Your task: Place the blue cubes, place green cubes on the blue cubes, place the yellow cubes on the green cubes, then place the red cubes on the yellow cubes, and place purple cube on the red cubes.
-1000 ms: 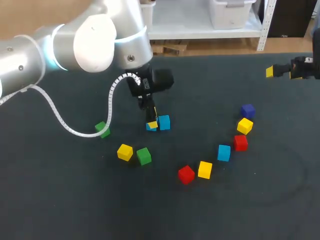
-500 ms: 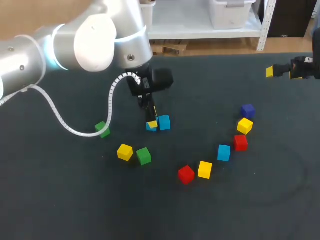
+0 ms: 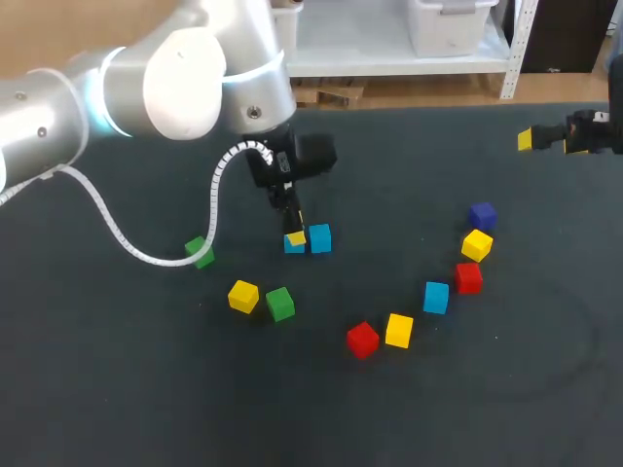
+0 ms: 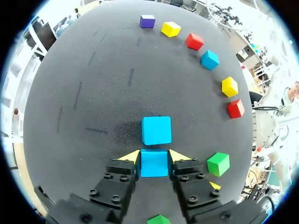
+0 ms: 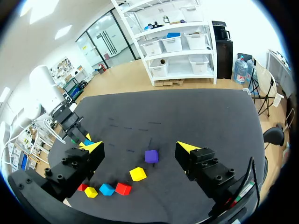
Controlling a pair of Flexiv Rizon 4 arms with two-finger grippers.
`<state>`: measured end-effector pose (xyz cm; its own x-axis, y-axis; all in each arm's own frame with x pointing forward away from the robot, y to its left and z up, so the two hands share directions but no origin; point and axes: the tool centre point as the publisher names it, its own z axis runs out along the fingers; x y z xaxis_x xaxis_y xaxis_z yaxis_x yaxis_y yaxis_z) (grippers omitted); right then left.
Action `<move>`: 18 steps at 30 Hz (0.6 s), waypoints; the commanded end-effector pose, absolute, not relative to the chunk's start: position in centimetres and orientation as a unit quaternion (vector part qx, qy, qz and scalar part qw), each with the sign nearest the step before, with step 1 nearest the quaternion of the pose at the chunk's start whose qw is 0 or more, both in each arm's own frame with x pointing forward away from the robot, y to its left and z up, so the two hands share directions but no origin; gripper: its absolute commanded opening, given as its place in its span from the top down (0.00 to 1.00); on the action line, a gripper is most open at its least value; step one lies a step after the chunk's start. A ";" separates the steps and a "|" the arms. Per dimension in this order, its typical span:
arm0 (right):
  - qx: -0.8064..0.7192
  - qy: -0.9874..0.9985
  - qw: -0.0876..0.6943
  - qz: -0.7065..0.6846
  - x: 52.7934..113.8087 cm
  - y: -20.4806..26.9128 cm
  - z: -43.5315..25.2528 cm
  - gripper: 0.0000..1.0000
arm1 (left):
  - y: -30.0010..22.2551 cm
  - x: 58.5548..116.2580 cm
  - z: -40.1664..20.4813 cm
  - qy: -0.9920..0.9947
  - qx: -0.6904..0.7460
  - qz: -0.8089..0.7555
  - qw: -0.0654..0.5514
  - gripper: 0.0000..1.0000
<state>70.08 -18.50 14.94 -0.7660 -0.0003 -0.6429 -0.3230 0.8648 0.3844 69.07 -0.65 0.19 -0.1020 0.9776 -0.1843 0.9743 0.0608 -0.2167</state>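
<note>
Left end effector [image 4: 154,157] is down at table level and clamped on a blue cube [image 4: 154,163], with a yellow fingertip [image 4: 130,157] against each of two opposite sides. The clamped cube looks seated on the table [image 3: 117,389], left of centre in the head view. A second blue cube [image 4: 156,130] sits just ahead of the fingers, in line with the clamped one. There's a thin seam between them and I can't tell if they touch. From the head view the two sit side by side.

Other cubes, head view:
- The lone green cube [image 3: 201,253] is well left of the blue pair, against the left arm's white coiled cable [image 3: 107,229].
- The left yellow cube [image 3: 243,296] and the paired green cube [image 3: 280,304] sit just beside each other, nearer the robot than the blue pair.
- An arc of cubes runs on the right side. From the near end:
  - near red cube [image 3: 363,340]
  - near yellow cube [image 3: 399,330], just beside it
  - third blue cube [image 3: 436,297]
  - far red cube [image 3: 468,277]
  - far yellow cube [image 3: 477,244]
  - purple cube [image 3: 482,215], at the far end

Every cube is in a single layer on the table.

Right end effector [image 5: 140,147] has its fingers spread wide with nothing between them. It hangs above the table's far right, well apart from all the cubes. In its wrist view the purple cube lies ahead of it on the table, with the arc trailing off beside it.
</note>
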 end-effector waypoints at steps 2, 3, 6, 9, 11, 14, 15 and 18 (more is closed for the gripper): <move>-0.088 0.908 0.330 0.243 70.0 -18.5 15.0 0.00 | -0.6 69.0 0.3 -0.730 -0.669 0.143 0.008 0.72; -0.088 0.908 0.330 0.243 70.0 -18.5 15.0 0.00 | -0.6 69.0 0.2 -0.730 -0.668 0.143 0.008 0.65; -0.088 0.908 0.330 0.243 70.0 -18.5 15.0 0.00 | -0.6 69.0 0.2 -0.731 -0.667 0.144 0.010 0.60; -0.088 0.908 0.330 0.243 70.0 -18.5 15.0 0.00 | -0.6 69.0 0.1 -0.731 -0.666 0.144 0.010 0.59; -0.088 0.908 0.330 0.243 70.0 -18.5 15.0 0.00 | -0.6 69.0 0.1 -0.732 -0.666 0.145 0.011 0.57; -0.088 0.908 0.330 0.243 70.0 -18.5 15.0 0.00 | -0.6 69.0 0.1 -0.733 -0.665 0.145 0.011 0.56; -0.088 0.908 0.330 0.243 70.0 -18.5 15.0 0.00 | -0.6 69.0 0.1 -0.733 -0.664 0.145 0.011 0.56; -0.088 0.908 0.330 0.243 70.0 -18.5 15.0 0.00 | -0.6 69.0 0.1 -0.734 -0.664 0.145 0.011 0.53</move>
<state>70.08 -18.50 14.94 -0.7660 -0.0003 -0.6429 -0.3230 0.8648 0.3844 68.91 -0.56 0.06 -0.1180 0.9769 -0.1783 0.9713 0.0762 -0.2255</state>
